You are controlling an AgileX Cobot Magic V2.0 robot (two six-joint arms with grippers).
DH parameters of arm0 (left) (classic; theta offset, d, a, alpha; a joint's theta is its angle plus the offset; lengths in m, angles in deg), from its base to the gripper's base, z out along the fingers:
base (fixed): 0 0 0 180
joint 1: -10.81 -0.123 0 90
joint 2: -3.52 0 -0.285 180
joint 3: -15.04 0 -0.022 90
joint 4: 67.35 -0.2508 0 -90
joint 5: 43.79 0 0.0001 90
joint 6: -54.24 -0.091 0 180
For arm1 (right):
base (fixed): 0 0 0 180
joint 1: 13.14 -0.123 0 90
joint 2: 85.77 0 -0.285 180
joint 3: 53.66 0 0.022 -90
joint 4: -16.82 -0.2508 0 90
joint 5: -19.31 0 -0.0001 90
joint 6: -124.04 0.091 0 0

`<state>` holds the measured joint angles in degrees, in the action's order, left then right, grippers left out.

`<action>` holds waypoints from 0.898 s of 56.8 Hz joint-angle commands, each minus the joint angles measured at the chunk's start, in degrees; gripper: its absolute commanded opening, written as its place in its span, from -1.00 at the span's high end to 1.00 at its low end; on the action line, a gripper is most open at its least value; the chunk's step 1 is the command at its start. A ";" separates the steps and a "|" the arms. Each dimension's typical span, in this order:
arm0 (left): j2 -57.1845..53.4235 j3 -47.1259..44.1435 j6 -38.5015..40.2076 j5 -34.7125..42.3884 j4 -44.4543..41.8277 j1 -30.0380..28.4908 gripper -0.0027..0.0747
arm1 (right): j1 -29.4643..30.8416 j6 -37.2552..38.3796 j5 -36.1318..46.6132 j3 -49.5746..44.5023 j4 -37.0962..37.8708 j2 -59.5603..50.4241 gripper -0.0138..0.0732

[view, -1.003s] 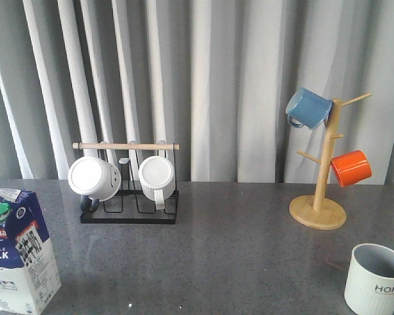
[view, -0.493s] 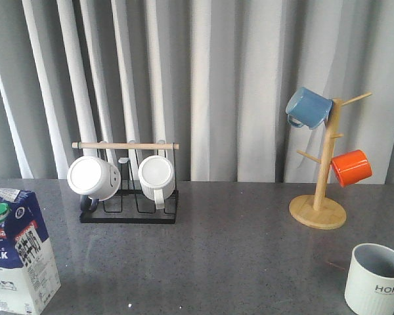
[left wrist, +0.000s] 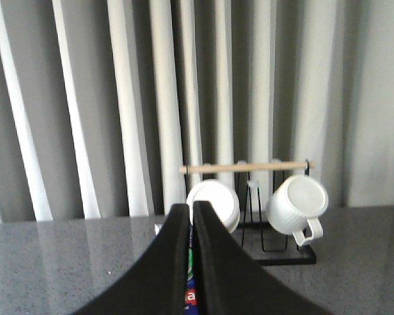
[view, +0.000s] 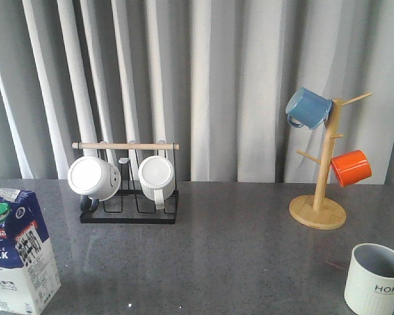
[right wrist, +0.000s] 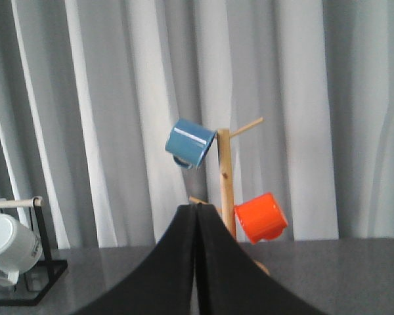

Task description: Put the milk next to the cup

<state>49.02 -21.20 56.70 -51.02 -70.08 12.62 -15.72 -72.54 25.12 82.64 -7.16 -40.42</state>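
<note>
My front camera looks forward over the dark grey speckled tabletop (view: 236,249) toward the pleated grey curtain (view: 236,85), taking in the table's back edge but not its sides. The camera on my left wrist sits low, facing the same curtain, and is nearer to the black wire mug rack with its wooden rail (left wrist: 246,168) — that rack also stands left of centre in the front view (view: 126,146). My right wrist camera, equally low and level, faces the pale wooden mug tree (right wrist: 226,180) holding a blue and an orange mug, shared with the front view's right side (view: 324,177); the rack's edge shows there too.
</note>
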 commanded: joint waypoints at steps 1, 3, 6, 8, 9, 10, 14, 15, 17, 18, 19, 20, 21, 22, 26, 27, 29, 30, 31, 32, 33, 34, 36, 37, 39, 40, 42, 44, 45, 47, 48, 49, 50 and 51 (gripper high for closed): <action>5.30 2.75 0.31 3.34 0.71 0.09 0.95 | 0.02 -1.17 2.64 3.05 -1.27 4.96 0.70; 6.58 2.74 0.31 3.32 0.66 0.09 0.95 | 0.02 -1.56 2.22 3.05 -1.17 6.01 0.70; 8.44 2.74 0.31 3.34 0.59 0.09 0.95 | 0.02 -3.36 2.22 3.05 -1.00 7.15 0.70; 9.65 2.74 0.31 3.40 0.59 0.09 0.95 | 0.02 -5.01 2.22 3.05 -1.06 7.98 0.70; 10.04 2.74 0.31 3.53 0.59 0.09 0.95 | 0.02 -5.47 2.22 3.05 -1.06 8.17 0.70; 10.59 2.74 0.31 3.63 0.59 0.09 0.94 | 0.02 -6.18 2.22 3.05 -1.06 8.50 0.70; 12.12 2.74 0.31 4.17 0.59 0.09 0.93 | 0.02 -7.53 2.57 3.07 -1.28 9.11 0.66; 12.37 2.74 0.31 4.29 0.59 0.09 0.92 | 0.02 -7.53 2.76 3.07 -1.37 9.12 0.65; 12.90 2.74 0.31 4.59 0.59 0.09 0.88 | 0.02 -7.53 3.47 3.07 -1.49 9.12 0.59; 13.11 2.74 0.31 4.71 0.59 0.09 0.86 | 0.02 -7.53 3.87 3.07 -1.50 9.12 0.56; 13.24 2.74 0.31 4.88 0.59 0.09 0.84 | 0.02 -7.53 4.08 3.07 -1.50 9.12 0.52; 13.58 2.74 0.31 4.98 0.59 0.09 0.80 | 0.02 -7.53 4.44 3.12 -1.50 9.12 0.48; 13.72 2.81 0.31 5.29 0.59 0.09 0.77 | 0.02 -7.61 4.70 3.12 -1.50 9.12 0.42; 13.98 2.80 0.31 5.81 0.59 0.09 0.70 | 0.02 -7.61 4.99 3.12 -1.50 9.12 0.38; 14.76 2.80 0.31 7.23 0.59 0.09 0.48 | 0.02 -8.31 5.07 3.12 -1.50 9.12 0.11; 14.91 2.80 0.31 7.66 0.59 0.09 0.39 | 0.02 -8.77 5.07 3.12 -1.50 9.12 0.02; 15.09 2.80 0.31 8.46 0.64 0.09 0.19 | 0.02 -9.16 5.01 3.12 -1.54 9.32 -0.15; 15.13 2.80 0.31 9.09 0.71 0.09 0.11 | 0.02 -9.24 5.01 3.12 -1.54 9.43 -0.25; 15.13 2.80 0.31 9.47 0.79 0.09 0.00 | 0.02 -9.44 5.07 3.12 -1.47 9.59 -0.32; 15.13 2.80 0.31 10.15 0.80 0.09 -0.08 | 0.02 -9.78 5.07 3.12 -1.47 9.78 -0.42; 15.13 2.80 0.31 10.63 0.84 0.09 -0.15 | 0.02 -10.09 5.07 3.12 -1.47 9.92 -0.48; 15.13 2.80 0.31 11.38 1.10 0.09 -0.26 | 0.02 -10.51 5.01 3.12 -1.47 10.09 -0.57; 15.07 2.80 0.31 12.75 1.20 0.09 -0.46 | 0.02 -10.99 4.87 3.12 -1.47 10.38 -0.71; 15.07 2.80 0.31 13.48 1.20 0.09 -0.52 | 0.02 -11.05 4.87 3.12 -1.47 10.56 -0.77; 15.07 2.80 0.31 14.45 1.20 0.09 -0.65 | 0.02 -11.10 4.87 3.12 -1.47 10.64 -0.86; 15.07 2.80 0.31 14.81 1.20 0.09 -0.72 | 0.02 -11.11 4.73 3.12 -1.47 10.64 -0.90; 15.07 2.80 0.31 14.99 1.15 0.09 -0.81 | 0.02 -11.16 4.63 3.12 -1.47 10.64 -0.95; 15.07 2.80 0.31 14.99 1.15 0.09 -0.88 | 0.02 -11.22 4.63 3.12 -1.47 10.64 -0.96; 15.07 2.80 0.31 14.99 1.15 0.09 -0.91 | 0.02 -11.29 4.63 3.12 -1.47 10.57 -0.96; 15.07 2.80 0.31 14.83 1.15 0.09 -0.94 | 0.02 -11.46 4.63 3.12 -1.47 10.40 -0.96; 15.07 2.80 0.31 14.83 1.15 0.09 -0.95 | 0.02 -11.64 4.63 3.12 -1.47 10.40 -0.96; 15.07 2.80 0.31 14.83 1.15 0.09 -0.95 | 0.02 -11.81 4.63 3.12 -1.47 10.40 -0.95; 15.07 2.80 0.31 14.83 1.15 0.09 -0.95 | 0.02 -11.94 4.58 3.12 -1.47 10.40 -0.94; 15.07 2.80 0.31 14.83 1.15 0.09 -0.95 | 0.02 -12.15 4.46 3.12 -1.47 10.40 -0.94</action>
<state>64.54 -20.41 56.70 -40.75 -69.62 12.62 -15.72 -83.36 26.08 83.78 -8.97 -29.56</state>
